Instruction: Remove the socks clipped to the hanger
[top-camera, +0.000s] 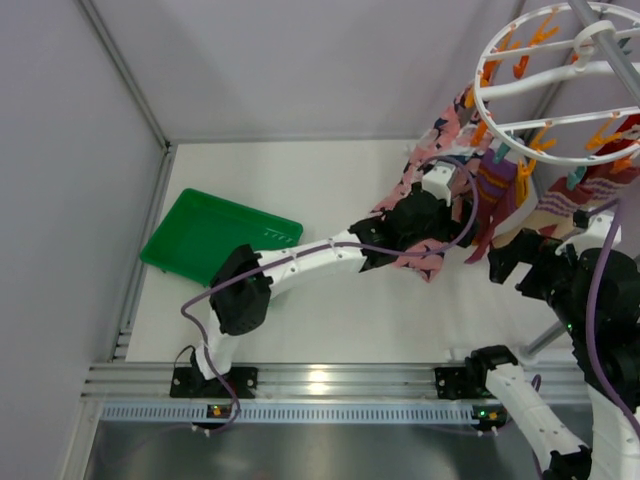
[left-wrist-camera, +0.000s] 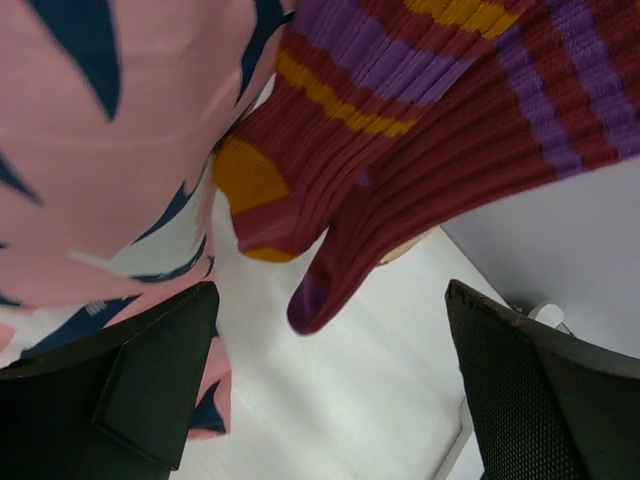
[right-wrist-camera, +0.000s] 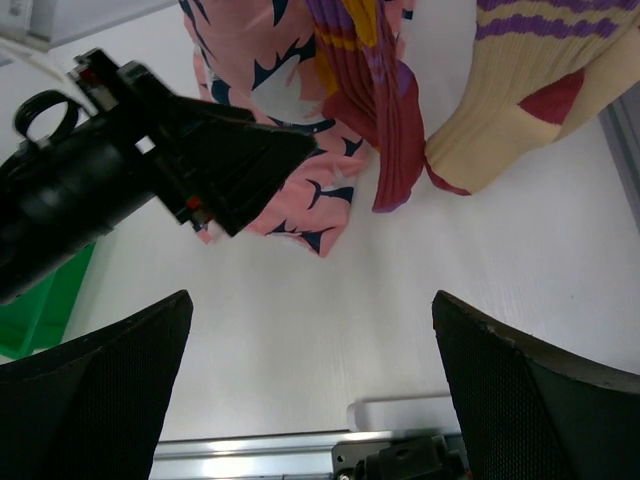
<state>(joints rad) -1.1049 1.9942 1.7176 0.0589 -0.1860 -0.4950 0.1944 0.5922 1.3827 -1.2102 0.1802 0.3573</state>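
Note:
The round white hanger (top-camera: 497, 127) hangs at the upper right, with orange and teal pegs on its rings. From it hang a maroon sock (top-camera: 495, 195) with purple and orange stripes and a tan sock (top-camera: 560, 205). My left gripper (left-wrist-camera: 330, 380) is open just under the maroon sock's (left-wrist-camera: 400, 130) purple toe, without touching it. Seen from above, the left gripper (top-camera: 440, 215) partly hides a pink printed cloth (top-camera: 425, 165). The right gripper (right-wrist-camera: 310, 380) stands open lower down, with only bare table between its fingers. It faces the maroon sock (right-wrist-camera: 365, 90) and the tan sock (right-wrist-camera: 500, 110).
A green tray (top-camera: 215, 235) lies on the table at the left. The pink cloth (left-wrist-camera: 110, 150) brushes my left finger. Grey frame poles (top-camera: 125, 70) run along the left side. An aluminium rail (top-camera: 320, 385) runs along the near edge. A stand pole (top-camera: 545, 340) slants at the right.

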